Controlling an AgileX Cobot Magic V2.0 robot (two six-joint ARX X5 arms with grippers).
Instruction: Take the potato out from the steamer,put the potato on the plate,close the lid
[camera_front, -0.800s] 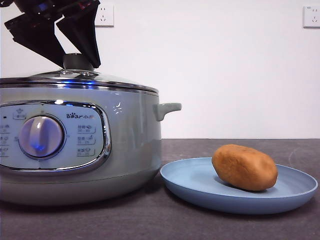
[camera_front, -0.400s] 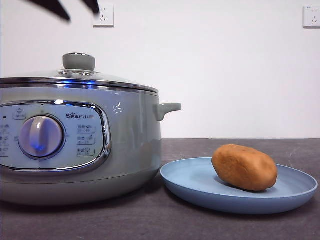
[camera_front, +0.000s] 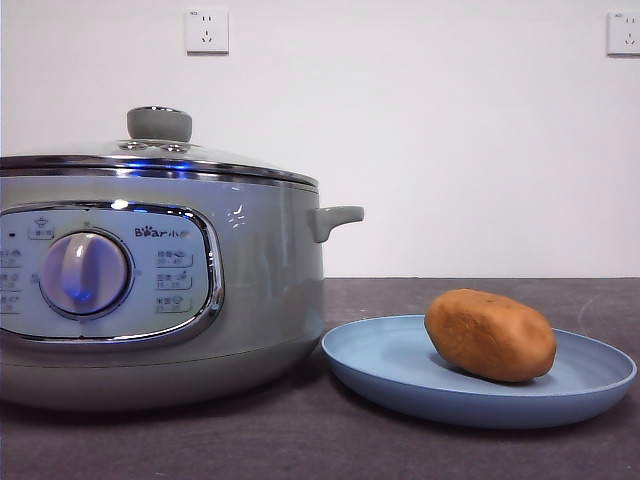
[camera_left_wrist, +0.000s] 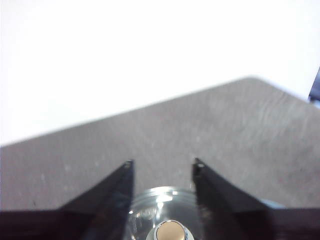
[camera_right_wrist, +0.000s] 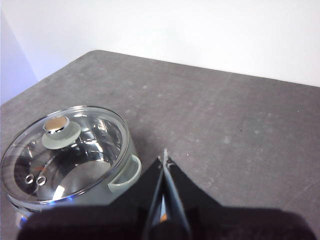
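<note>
The steamer (camera_front: 150, 290) stands at the left of the front view, with the glass lid (camera_front: 160, 158) shut on it and its knob (camera_front: 159, 123) free. The potato (camera_front: 490, 335) lies on the light blue plate (camera_front: 400, 365) at the right. My left gripper (camera_left_wrist: 162, 165) is open and empty, high above the lid's knob (camera_left_wrist: 169, 232). My right gripper (camera_right_wrist: 165, 156) is shut and empty, above the table to the side of the steamer; the lid (camera_right_wrist: 70, 150) shows in its view. Neither gripper shows in the front view.
The steamer's small side handle (camera_front: 335, 218) sticks out toward the plate. Two wall sockets (camera_front: 206, 30) sit on the white wall behind. Dark grey table (camera_right_wrist: 225, 120) stretches beyond the steamer.
The left gripper, which stood around the lid's knob a second ago, has risen up and out of the front view. The lid stays on the steamer.
</note>
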